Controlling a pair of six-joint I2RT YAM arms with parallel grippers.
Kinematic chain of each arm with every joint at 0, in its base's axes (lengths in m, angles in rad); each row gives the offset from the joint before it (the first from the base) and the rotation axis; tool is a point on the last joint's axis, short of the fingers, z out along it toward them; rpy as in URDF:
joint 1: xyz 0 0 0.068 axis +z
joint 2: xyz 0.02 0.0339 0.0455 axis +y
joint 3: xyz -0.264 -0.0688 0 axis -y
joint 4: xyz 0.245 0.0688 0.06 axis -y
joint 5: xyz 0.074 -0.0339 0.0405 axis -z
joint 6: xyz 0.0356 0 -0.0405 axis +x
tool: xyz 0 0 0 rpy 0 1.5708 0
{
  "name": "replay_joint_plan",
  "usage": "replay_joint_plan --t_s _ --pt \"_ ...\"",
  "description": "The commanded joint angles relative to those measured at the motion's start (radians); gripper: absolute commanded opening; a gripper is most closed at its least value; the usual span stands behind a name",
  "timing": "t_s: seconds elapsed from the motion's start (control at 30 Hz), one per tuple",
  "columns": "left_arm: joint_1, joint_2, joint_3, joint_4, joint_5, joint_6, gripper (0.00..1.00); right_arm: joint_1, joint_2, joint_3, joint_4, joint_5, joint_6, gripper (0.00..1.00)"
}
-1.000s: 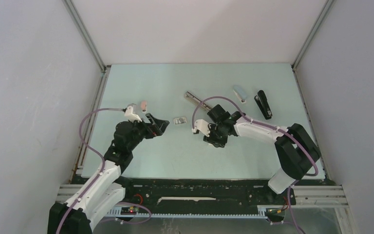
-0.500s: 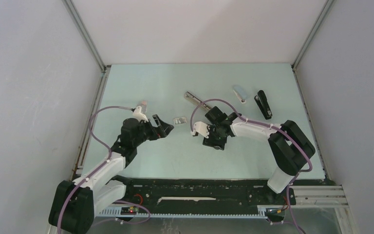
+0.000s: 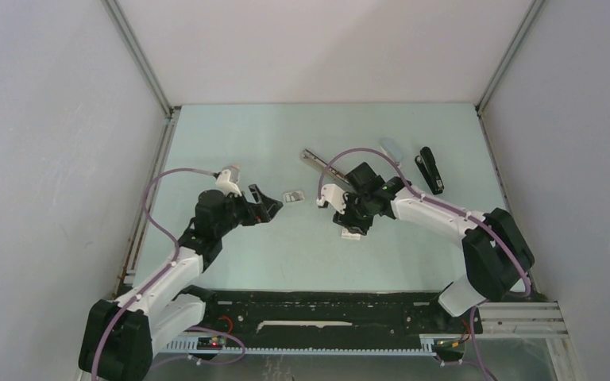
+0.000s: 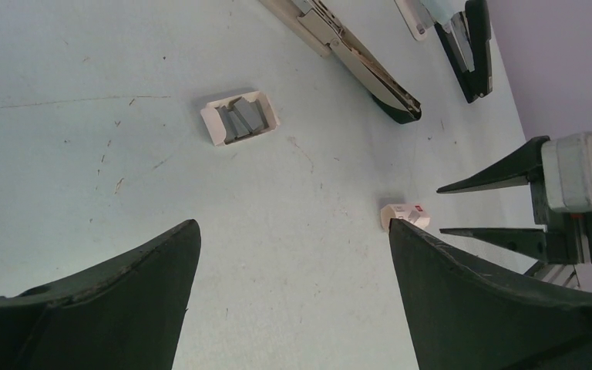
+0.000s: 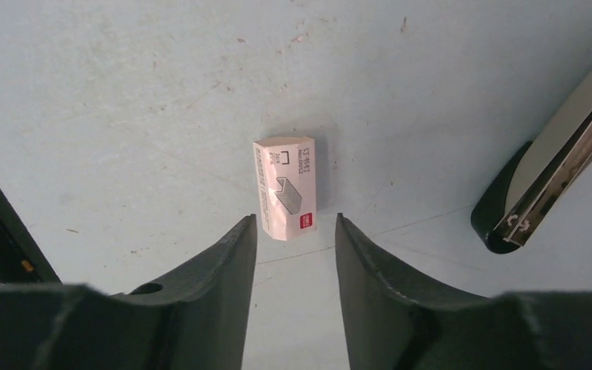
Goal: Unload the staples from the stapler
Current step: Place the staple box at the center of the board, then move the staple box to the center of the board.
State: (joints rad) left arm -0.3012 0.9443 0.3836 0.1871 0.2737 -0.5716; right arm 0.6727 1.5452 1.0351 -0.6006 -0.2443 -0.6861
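Now, left gripper (image 4: 293, 231): spread wide, barely moved, facing staples (image 4: 240, 118).
right gripper (image 5: 294, 223): parted, empty, raised, uncovering small box (image 5: 286, 187).

Loose items on a pale green mat (image 3: 230, 127)

An all-black stapler (image 3: 430, 170) is laid on the mat as the landmark. A light-blue stapler (image 3: 390, 148) is seen just to its left. An open white card tray (image 3: 291, 196) is placed well to its left, and a small closed white box (image 5: 285, 187), marked in red, is found between tray and black stapler, nearer the front.
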Motion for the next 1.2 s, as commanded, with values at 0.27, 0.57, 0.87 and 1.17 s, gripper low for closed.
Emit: replay_joint_plan --t_s 0.27,0.57,0.87,1.17 --pt "-0.002 -0.027 0.047 -0.002 0.0 0.023 0.97 -0.017 0.107 0.033 0.016 0.065 0.055 0.35" --pt "-0.001 -0.028 0.044 -0.002 0.001 0.029 0.97 -0.008 0.172 0.042 0.008 0.09 0.057 0.34" --pt "-0.002 -0.016 0.04 0.007 0.006 0.034 0.97 -0.016 0.11 0.069 -0.024 0.065 0.067 0.37" --pt "-0.003 -0.042 0.065 0.009 0.026 0.041 0.97 -0.045 -0.058 0.101 -0.107 -0.11 0.041 0.51"
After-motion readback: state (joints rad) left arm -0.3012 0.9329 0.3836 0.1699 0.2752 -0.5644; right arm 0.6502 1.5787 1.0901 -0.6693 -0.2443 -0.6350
